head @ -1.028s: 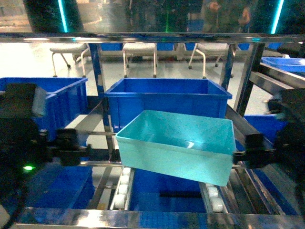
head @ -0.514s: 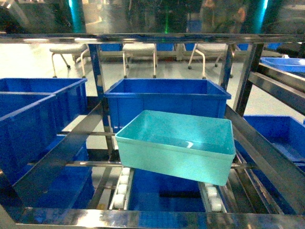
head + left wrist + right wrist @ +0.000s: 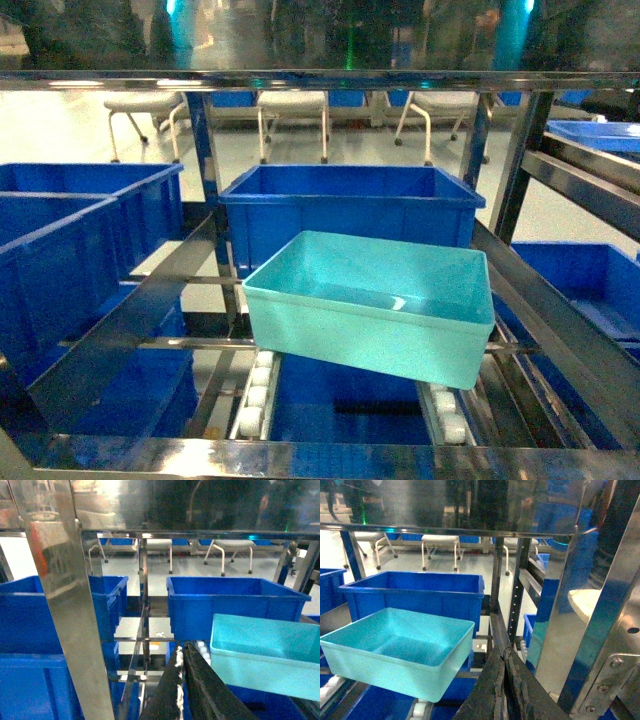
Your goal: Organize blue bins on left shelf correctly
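The turquoise bin is seen askew on the middle shelf's rollers. Both pincers, left and right, are pressed closed, empty. It should be squared by both walls evenly.

Pale glossy floor beyond the racking; 3 white metal-legged chairs, perhaps stools, stand there.

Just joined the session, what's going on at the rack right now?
Nothing is being handled. The turquoise bin sits tilted on the roller tracks of the shelf, in front of a royal-blue bin. Neither arm shows in the head view. Each wrist view shows its own gripper, left gripper and right gripper, shut and holding nothing, beside the turquoise bin.
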`<state>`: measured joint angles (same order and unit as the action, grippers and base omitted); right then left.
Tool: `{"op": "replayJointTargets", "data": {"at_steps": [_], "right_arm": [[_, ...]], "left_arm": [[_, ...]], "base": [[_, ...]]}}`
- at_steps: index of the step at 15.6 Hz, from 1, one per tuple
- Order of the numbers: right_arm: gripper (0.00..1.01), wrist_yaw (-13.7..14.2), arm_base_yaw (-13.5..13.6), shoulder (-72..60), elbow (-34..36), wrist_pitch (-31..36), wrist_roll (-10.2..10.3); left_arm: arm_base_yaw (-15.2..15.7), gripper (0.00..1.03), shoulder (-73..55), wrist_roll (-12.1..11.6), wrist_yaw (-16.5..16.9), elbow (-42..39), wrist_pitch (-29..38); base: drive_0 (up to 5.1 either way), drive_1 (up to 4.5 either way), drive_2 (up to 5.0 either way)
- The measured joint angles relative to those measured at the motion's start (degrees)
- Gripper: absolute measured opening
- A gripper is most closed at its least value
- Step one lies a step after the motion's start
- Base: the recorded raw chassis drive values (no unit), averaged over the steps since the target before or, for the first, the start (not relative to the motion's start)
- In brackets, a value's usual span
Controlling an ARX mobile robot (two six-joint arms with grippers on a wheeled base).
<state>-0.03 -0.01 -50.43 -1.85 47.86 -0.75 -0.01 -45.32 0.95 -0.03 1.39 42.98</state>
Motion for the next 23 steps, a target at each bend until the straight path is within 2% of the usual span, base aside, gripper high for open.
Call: {"op": "replayJointTargets", "data": {"at_steps": [9, 18, 19, 20, 21, 23], "right_arm": [[0.02, 0.00, 0.00, 25.55, 1.05, -23.04, 0.09], [0.02, 0.00, 0.00, 38.99, 1.07, -36.28, 0.09], [0.02, 0.00, 0.00, 39.87, 1.07, -37.18, 0.09], [0.02, 0.02, 0.00, 40.83, 1.07, -38.10, 0.09], [0.02, -0.02, 0.00, 45.68, 1.03, -46.12, 0.11], [0.02, 0.04, 0.00, 50.23, 0.98, -47.80, 0.13]], "left_arm": [[0.00, 0.02, 23.34, 0.00, 0.02, -0.63, -21.07], [0.00, 0.02, 35.12, -0.02, 0.02, -0.63, -32.76], [0.00, 0.02, 36.92, -0.02, 0.02, -0.55, -35.34], [0.00, 0.02, 43.71, 0.00, 0.04, -0.61, -43.78], [0.00, 0.02, 44.81, -0.02, 0.04, -0.33, -42.16], [0.00, 0.02, 44.81, -0.02, 0.09, -0.61, -43.41]], "base": [[0.0, 0.00, 0.0], [0.0, 0.00, 0.0], [0.0, 0.00, 0.0], [0.0, 0.00, 0.0], [0.0, 0.00, 0.0], [0.0, 0.00, 0.0]]}}
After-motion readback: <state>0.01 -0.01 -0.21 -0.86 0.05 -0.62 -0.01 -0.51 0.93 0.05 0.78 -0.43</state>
